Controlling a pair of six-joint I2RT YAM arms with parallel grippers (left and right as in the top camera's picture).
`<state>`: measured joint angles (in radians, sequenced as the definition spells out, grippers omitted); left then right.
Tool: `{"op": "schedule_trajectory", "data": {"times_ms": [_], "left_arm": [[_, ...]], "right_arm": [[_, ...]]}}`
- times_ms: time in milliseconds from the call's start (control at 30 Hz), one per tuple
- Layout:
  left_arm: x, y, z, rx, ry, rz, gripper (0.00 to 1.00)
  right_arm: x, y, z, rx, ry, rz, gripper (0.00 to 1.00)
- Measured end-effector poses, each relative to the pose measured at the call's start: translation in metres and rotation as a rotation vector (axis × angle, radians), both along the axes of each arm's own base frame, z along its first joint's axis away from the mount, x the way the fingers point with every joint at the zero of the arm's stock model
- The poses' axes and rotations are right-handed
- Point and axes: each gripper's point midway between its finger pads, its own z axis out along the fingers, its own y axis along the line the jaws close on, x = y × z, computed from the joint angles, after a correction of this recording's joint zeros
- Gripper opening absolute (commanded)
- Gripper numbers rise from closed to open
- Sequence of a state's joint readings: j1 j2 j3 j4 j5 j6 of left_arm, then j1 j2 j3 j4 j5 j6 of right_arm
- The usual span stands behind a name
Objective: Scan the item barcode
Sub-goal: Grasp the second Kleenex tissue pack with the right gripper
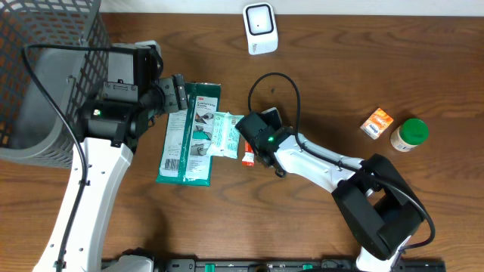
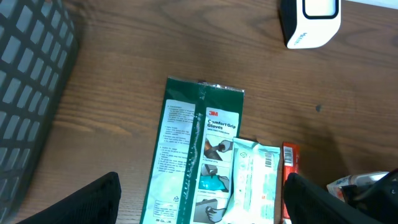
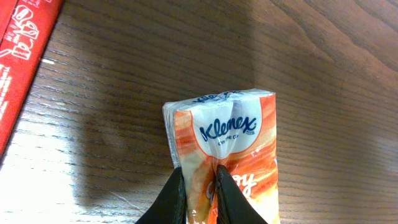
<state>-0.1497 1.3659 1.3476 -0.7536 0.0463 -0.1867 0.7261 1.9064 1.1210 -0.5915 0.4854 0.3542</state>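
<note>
In the right wrist view an orange and white Kleenex tissue pack lies on the wooden table, and my right gripper is shut on its near end, pinching the wrapper between both fingers. From overhead the right gripper covers the pack, just right of the packets in the middle of the table. The white barcode scanner stands at the far edge, also visible from the left wrist. My left gripper hangs open above a green 3M gloves packet, holding nothing.
A grey plastic basket fills the left side. A white and teal packet overlaps the gloves packet, with a thin red packet beside it. An orange box and a green-lidded jar sit at the right. A black cable loops behind the right arm.
</note>
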Motion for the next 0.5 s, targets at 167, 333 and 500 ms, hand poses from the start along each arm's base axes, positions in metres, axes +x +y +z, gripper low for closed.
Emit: {"op": "schedule_trajectory", "data": {"times_ms": [167,333,500], "left_arm": [[0.0000,0.0000,0.0000,0.000,0.000,0.000,0.84],[0.0000,0.0000,0.0000,0.000,0.000,0.000,0.84],[0.0000,0.0000,0.0000,0.000,0.000,0.000,0.84]], "right_arm": [[-0.0013,-0.0018,-0.0008,-0.005,0.001,0.000,0.13],[-0.0029,-0.0035,-0.0015,-0.007,0.002,-0.003,0.22],[-0.0051,-0.0041,-0.0030,-0.010,0.013,0.003,0.26]]}}
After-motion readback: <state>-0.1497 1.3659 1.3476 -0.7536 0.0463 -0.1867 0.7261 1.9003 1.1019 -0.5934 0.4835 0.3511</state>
